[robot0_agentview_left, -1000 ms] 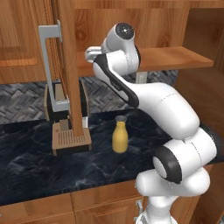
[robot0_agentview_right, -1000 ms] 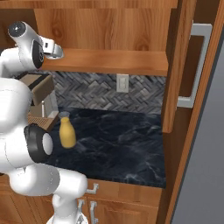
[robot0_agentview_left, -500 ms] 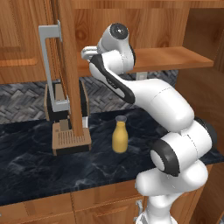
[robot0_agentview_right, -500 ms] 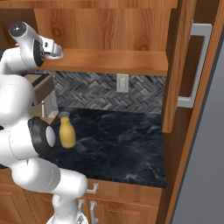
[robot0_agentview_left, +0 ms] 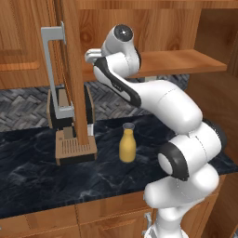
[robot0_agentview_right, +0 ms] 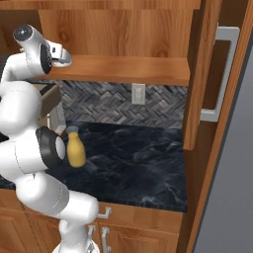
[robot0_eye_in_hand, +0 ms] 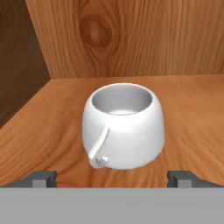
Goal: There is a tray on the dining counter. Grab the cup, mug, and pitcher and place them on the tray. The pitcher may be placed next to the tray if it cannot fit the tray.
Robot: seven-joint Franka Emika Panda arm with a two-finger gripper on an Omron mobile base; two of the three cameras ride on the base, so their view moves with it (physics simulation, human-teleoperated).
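A squat white mug (robot0_eye_in_hand: pixel 124 131) stands upright on a wooden cabinet shelf (robot0_eye_in_hand: pixel 192 109), its handle turned toward me and a little left. My gripper (robot0_eye_in_hand: pixel 113 177) is open just in front of it, one fingertip on each side below the mug, touching nothing. In the base views my hand (robot0_agentview_left: pixel 94 56) (robot0_agentview_right: pixel 61 53) reaches up to that shelf level. The mustard-yellow pitcher (robot0_agentview_left: pixel 127 144) (robot0_agentview_right: pixel 75 150) stands upright on the black marble counter (robot0_agentview_left: pixel 42 176) below. The cup, the tray and the dining counter are out of view.
An open cabinet door (robot0_agentview_left: pixel 74 74) with a grey handle hangs just left of my hand. A coffee machine (robot0_agentview_left: pixel 69 125) stands under it on the counter. Wooden walls close the shelf at the back and left. A tall panel with a handle (robot0_agentview_right: pixel 222 74) stands at the right.
My arm has swung a little to the left, carrying the hand closer to the cabinet shelf. The jaws stay open. The pitcher has not moved.
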